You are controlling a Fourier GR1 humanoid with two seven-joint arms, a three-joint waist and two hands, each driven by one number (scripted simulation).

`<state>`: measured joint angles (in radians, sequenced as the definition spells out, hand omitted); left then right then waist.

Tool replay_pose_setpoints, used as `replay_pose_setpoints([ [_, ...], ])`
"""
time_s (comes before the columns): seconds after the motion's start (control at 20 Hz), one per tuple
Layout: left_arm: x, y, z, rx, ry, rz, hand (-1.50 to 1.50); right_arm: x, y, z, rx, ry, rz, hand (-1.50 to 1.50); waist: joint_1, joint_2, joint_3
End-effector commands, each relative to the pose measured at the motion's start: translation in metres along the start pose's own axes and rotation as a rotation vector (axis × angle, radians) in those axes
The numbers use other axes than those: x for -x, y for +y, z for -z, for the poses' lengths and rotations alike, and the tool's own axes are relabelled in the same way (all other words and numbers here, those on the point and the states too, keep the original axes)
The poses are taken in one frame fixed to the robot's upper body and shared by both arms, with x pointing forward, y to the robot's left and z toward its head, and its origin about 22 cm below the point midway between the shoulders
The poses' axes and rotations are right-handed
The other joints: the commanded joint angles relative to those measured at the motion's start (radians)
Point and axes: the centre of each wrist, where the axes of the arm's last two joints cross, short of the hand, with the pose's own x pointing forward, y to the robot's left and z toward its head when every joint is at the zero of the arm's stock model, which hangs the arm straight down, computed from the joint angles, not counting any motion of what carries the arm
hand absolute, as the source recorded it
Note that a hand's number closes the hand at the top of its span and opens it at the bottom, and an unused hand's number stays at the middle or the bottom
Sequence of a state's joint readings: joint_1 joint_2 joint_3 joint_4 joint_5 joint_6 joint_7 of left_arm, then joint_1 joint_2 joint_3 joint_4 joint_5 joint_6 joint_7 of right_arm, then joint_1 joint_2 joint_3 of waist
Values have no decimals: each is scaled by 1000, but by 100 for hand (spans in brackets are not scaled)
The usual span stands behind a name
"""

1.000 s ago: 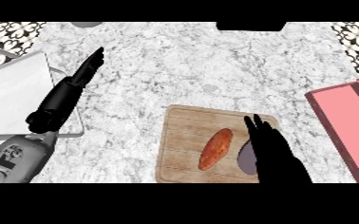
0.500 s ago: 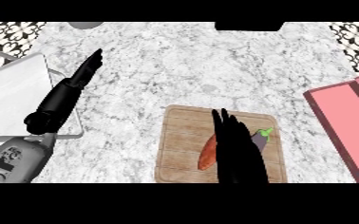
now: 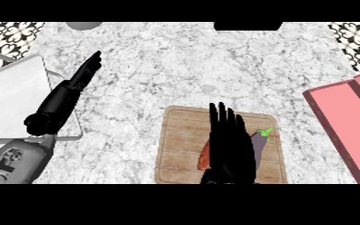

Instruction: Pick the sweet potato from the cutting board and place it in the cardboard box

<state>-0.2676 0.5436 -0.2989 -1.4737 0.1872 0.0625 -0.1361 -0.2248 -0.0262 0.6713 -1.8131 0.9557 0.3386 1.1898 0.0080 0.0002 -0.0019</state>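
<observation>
An orange sweet potato (image 3: pixel 205 155) lies on the wooden cutting board (image 3: pixel 179 143) at the lower middle; only its left edge shows. My right hand (image 3: pixel 228 148) is over it, fingers straight and pointing away from me, hiding most of it. A purple eggplant with a green stem (image 3: pixel 261 142) lies on the board just right of that hand. The pink-red box (image 3: pixel 337 119) stands at the right edge. My left hand (image 3: pixel 77 83) rests open at the left, fingers pointing up and right.
A white tray or sink edge (image 3: pixel 21 95) sits at the far left under my left forearm. A grey round object (image 3: pixel 84 25) and a dark object (image 3: pixel 247 25) stand at the counter's back edge.
My right hand has slid left from beside the sweet potato to over it, covering most of it and uncovering the eggplant. The left hand has not moved.
</observation>
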Motion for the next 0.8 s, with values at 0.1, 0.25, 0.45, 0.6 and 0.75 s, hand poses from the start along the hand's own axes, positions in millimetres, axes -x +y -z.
replay_pose_setpoints([
  [0.1,2,-7,2,-8,12,-2,0,-12,14,10,-51,230,-88,-150,-2,1,1],
  [0.25,-3,-13,2,9,7,-19,0,-13,18,6,-46,243,-100,-150,-2,-2,1],
  [0.45,-10,1,-1,-15,-6,3,0,-5,20,22,-64,262,-104,-150,0,-2,2],
  [0.6,-1,4,1,-13,12,11,0,0,18,29,-83,234,-69,-150,-8,0,2],
  [0.75,4,6,5,-2,-8,3,0,-5,29,36,-87,222,-74,-150,-7,1,2],
])
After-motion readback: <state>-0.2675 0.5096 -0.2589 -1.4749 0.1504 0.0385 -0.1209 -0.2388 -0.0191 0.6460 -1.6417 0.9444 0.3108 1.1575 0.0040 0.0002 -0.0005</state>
